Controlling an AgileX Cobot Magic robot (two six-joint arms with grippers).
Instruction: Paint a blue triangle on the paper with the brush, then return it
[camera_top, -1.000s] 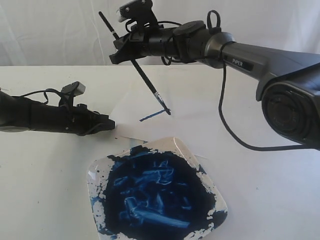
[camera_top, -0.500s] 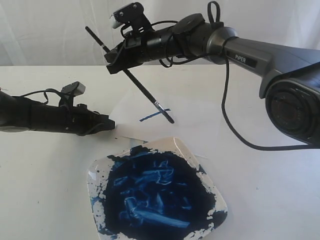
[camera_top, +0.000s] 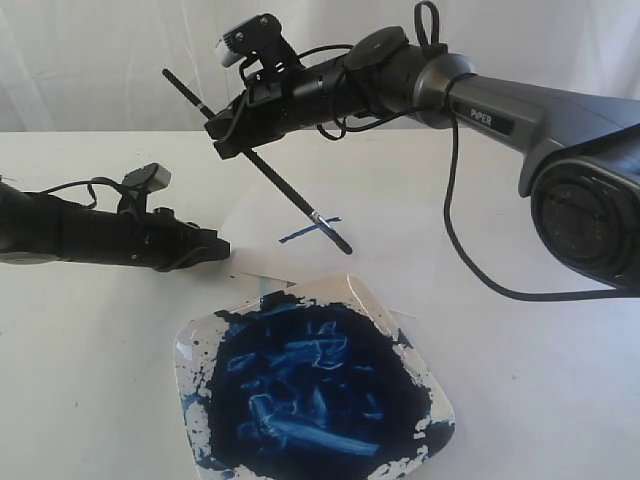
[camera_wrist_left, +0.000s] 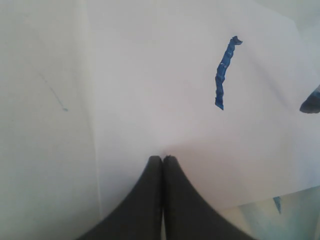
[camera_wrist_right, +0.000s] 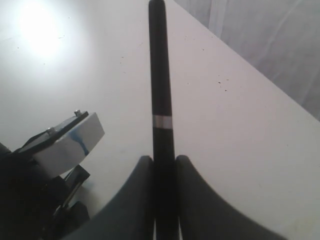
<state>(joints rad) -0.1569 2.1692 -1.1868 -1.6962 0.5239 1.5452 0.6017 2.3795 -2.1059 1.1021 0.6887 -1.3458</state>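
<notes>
My right gripper (camera_top: 228, 135) (camera_wrist_right: 164, 160) is shut on the black handle of the brush (camera_top: 270, 180) (camera_wrist_right: 161, 90), high above the table. The brush slants down to its silver ferrule and dark tip (camera_top: 345, 246), low over the paper (camera_top: 390, 215) (camera_wrist_left: 165, 90). Whether the tip touches the sheet I cannot tell. Of the blue triangle only one short blue stroke (camera_top: 305, 232) (camera_wrist_left: 224, 75) shows, and the brush crosses its right end. My left gripper (camera_top: 222, 247) (camera_wrist_left: 163, 158) is shut and empty, resting low at the paper's left edge.
A white square dish (camera_top: 188, 345) filled with dark-blue paint sits at the front, overlapping the paper's near edge. The left arm (camera_top: 90, 232) lies along the table at the left. A white curtain hangs behind.
My right gripper has swung left and tilted the brush flatter. The tip slid a little toward the dish, past the stroke's end. The left arm has not moved.
</notes>
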